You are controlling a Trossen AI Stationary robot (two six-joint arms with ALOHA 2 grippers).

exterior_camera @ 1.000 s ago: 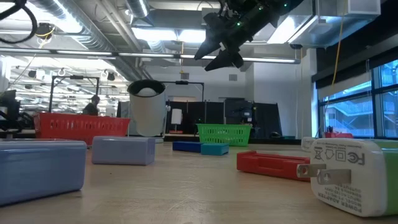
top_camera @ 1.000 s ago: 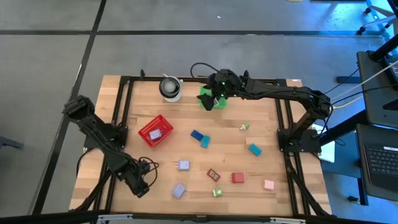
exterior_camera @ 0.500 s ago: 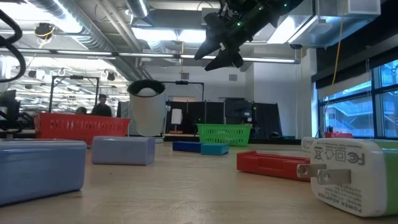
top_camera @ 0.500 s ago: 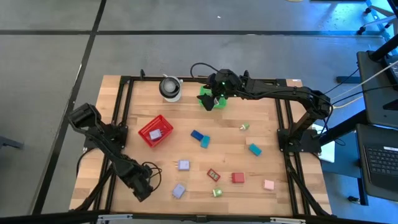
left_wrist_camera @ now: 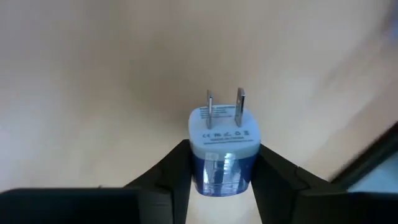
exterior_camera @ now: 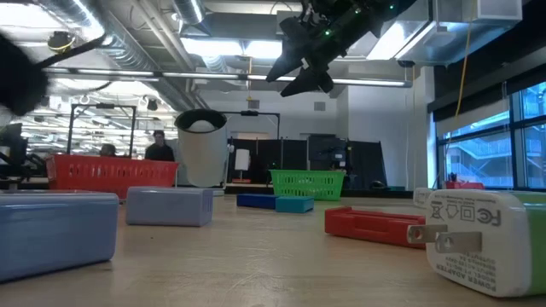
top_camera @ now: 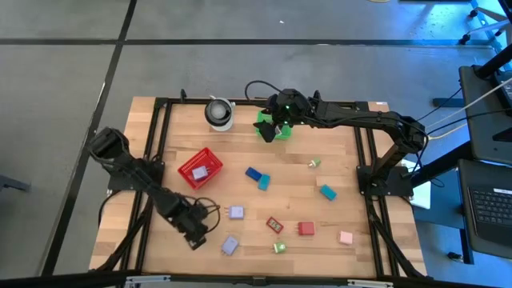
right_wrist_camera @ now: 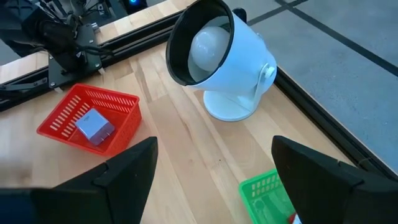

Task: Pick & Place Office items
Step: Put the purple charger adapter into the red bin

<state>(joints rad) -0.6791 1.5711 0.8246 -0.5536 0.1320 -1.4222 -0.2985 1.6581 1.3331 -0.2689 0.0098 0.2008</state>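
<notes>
Down near the table's (top_camera: 320, 240) front-left corner, the left gripper (top_camera: 194, 236) hangs on a low, stretched-out arm, its fingers (left_wrist_camera: 171, 177) clamped on a lavender-blue plug adapter (left_wrist_camera: 224, 146) whose prongs point outward; its face carries small print too fine to read. Other office items (top_camera: 306, 229) lie scattered across the front half. By the back edge, the right gripper (top_camera: 276, 128) hovers over the green basket (top_camera: 264, 128), fingers (right_wrist_camera: 311, 171) spread and empty, near a white lamp (right_wrist_camera: 217, 59); the red basket (right_wrist_camera: 87, 118) holds one lavender piece (right_wrist_camera: 94, 124).

High view looks straight down, low view level along the bench (top_camera: 240, 152) — both share the green basket (exterior_camera: 308, 182).
</notes>
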